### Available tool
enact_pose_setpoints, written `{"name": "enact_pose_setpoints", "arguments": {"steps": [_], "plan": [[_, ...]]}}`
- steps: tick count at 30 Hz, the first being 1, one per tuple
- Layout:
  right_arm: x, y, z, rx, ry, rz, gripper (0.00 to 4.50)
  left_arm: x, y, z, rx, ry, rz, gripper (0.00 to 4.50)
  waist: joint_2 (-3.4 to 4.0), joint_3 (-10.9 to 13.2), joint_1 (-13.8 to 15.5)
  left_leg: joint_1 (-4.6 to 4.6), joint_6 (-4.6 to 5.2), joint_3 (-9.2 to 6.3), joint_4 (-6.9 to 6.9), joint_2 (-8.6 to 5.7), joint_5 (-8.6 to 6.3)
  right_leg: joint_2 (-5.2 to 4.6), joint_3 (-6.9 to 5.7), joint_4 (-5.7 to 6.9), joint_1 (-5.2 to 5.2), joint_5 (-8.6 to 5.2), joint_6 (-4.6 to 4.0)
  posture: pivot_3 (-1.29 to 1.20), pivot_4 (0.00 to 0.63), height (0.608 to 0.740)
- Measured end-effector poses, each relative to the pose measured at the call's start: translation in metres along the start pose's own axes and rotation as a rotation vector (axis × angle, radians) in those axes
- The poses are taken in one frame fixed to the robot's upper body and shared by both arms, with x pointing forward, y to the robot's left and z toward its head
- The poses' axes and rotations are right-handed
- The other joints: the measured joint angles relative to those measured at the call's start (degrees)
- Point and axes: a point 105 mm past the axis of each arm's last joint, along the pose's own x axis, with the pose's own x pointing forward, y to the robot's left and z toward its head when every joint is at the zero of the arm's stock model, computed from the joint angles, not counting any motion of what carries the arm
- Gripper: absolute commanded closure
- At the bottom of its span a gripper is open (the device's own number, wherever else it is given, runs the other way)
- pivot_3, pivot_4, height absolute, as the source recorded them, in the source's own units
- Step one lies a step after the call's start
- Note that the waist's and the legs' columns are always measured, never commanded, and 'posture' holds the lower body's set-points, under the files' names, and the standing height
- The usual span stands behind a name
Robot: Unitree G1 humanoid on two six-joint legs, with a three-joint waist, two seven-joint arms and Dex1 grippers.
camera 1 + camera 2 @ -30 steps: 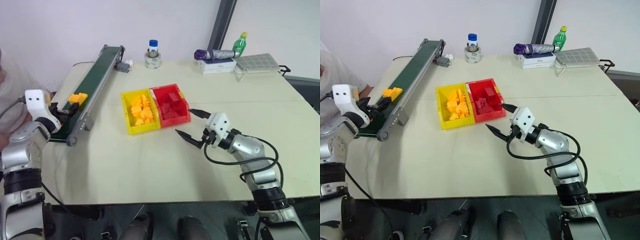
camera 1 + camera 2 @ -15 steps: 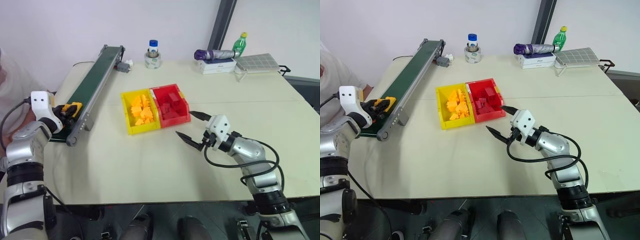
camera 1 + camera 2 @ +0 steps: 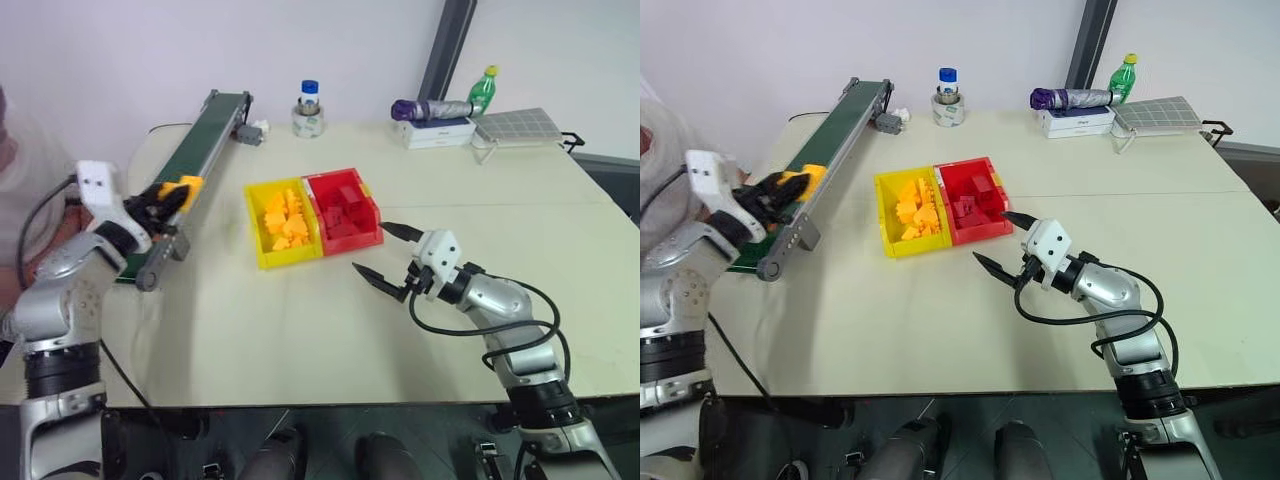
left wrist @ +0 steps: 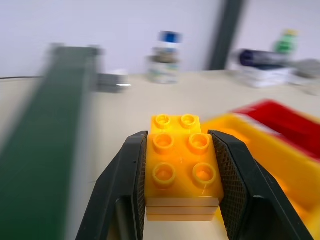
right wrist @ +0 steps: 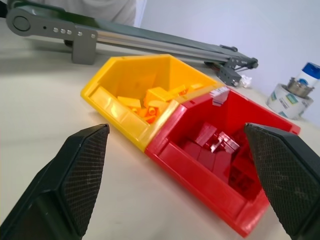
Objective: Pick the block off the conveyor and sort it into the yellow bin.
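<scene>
- The block (image 4: pixel 181 167) is glossy yellow-orange plastic with round studs and a stepped top; the left claw (image 4: pixel 180 200), its black fingers (image 4: pixel 131 185) lined with mesh-textured pads, is clenched on the block's two sides
- The conveyor (image 3: pixel 190 165) is a long dark green belt in a grey metal frame; the yellow bin (image 3: pixel 258 240) and a matching red bin (image 3: pixel 352 212) are touching, each full of bricks of its own colour
- The worktop (image 3: pixel 300 330) is pale beige and smooth, against a white wall; a bottle (image 3: pixel 481 88) stands at the far edge
- The left arm holds the block in the air by the conveyor; the right claw (image 3: pixel 381 255) hangs level just beside the red bin, fingers spread wide and grasping nothing
</scene>
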Motion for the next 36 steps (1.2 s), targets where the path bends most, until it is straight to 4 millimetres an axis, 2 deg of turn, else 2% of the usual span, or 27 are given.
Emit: {"name": "enact_pose_setpoints", "arguments": {"steps": [4, 7, 10, 12, 13, 16, 17, 21, 25, 32, 36], "plan": [[0.001, 0.0, 0.001, -0.002, -0.005, 0.001, 0.0, 0.031, -0.036, -0.018, -0.038, 0.02, -0.05, 3.17, -0.02, 0.0, 0.1, -0.01, -0.02, -0.01, 0.06, 0.0, 0.03, 0.01, -0.01, 0.0, 0.02, 0.04, 0.02, 0.0, 0.15, 0.74], [0.001, 0.0, 0.001, -0.001, -0.004, -0.007, 0.0, 0.055, -0.048, -0.021, -0.035, 0.0, -0.005, 3.17, -0.02, 0.0, 0.1, 0.0, -0.02, 0.01, 0.09, 0.0, 0.04, 0.01, -0.01, 0.0, 0.03, 0.07, 0.04, 0.0, 0.15, 0.74], [0.0, 0.0, -0.001, 0.003, 0.002, -0.019, 0.0, 0.067, -0.057, -0.029, -0.039, -0.001, 0.01, 3.17, -0.02, 0.0, -0.1, -0.01, -0.01, 0.01, 0.08, 0.0, 0.04, 0.02, -0.01, 0.0, 0.01, 0.07, 0.04, 0.0, 0.15, 0.74], [-0.002, 0.0, -0.003, 0.008, 0.008, -0.028, 0.0, 0.072, -0.061, -0.039, -0.042, 0.017, 0.01, 2.14, -0.02, 0.0, -0.2, -0.01, -0.01, 0.01, 0.06, 0.0, 0.05, 0.02, -0.01, 0.0, 0.0, 0.07, 0.04, 0.0, 0.15, 0.74], [-0.003, 0.0, -0.004, 0.01, 0.012, -0.032, 0.0, 0.074, -0.063, -0.044, -0.045, 0.025, 0.014, 1.86, -0.02, 0.0, -0.2, -0.02, -0.01, 0.0, 0.06, 0.0, 0.05, 0.02, -0.01, 0.0, 0.0, 0.07, 0.04, 0.0, 0.15, 0.74], [-0.004, 0.002, -0.003, 0.005, 0.009, -0.036, 0.0, 0.077, -0.067, -0.052, -0.043, 0.033, 0.023, 0.41, -0.02, 0.0, -0.1, -0.02, -0.01, 0.01, 0.08, 0.0, 0.05, 0.02, -0.01, 0.0, 0.01, 0.07, 0.04, 0.0, 0.15, 0.74], [-0.004, 0.002, -0.002, 0.005, 0.009, -0.038, 0.0, 0.078, -0.067, -0.051, -0.037, 0.03, 0.03, 0.05, -0.02, 0.0, -0.1, -0.02, -0.01, 0.01, 0.08, 0.0, 0.05, 0.02, -0.01, 0.0, 0.01, 0.07, 0.05, 0.0, 0.15, 0.74], [-0.004, 0.001, -0.002, 0.007, 0.012, -0.045, 0.0, 0.081, -0.066, -0.039, -0.012, -0.012, 0.032, 0.05, -0.02, 0.0, -0.1, -0.01, -0.01, 0.01, 0.1, 0.0, 0.05, 0.02, -0.02, 0.0, 0.02, 0.08, 0.06, 0.0, 0.15, 0.74], [-0.004, 0.002, 0.002, 0.0, 0.004, -0.044, 0.0, 0.069, -0.067, -0.028, -0.033, -0.036, -0.061, 0.05, -0.02, 0.0, -0.4, -0.02, -0.01, 0.0, 0.08, 0.0, 0.05, 0.03, -0.01, 0.0, -0.01, 0.08, 0.06, 0.0, 0.15, 0.74], [-0.004, 0.002, 0.002, 0.002, 0.01, -0.036, 0.0, 0.011, -0.053, -0.01, 0.063, 0.003, -0.251, 0.05, -0.01, 0.0, -1.3, 0.0, -0.03, -0.01, 0.02, 0.03, 0.05, 0.05, 0.0, 0.04, -0.04, 0.08, 0.02, 0.0, 0.15, 0.74], [-0.003, 0.003, 0.002, 0.001, 0.008, -0.024, 0.0, -0.015, -0.042, -0.012, 0.114, 0.075, -0.282, 0.05, -0.01, 0.0, -1.2, 0.0, -0.05, -0.02, 0.02, 0.03, 0.04, 0.04, 0.0, 0.04, -0.02, 0.07, 0.0, 0.0, 0.15, 0.74]]}}
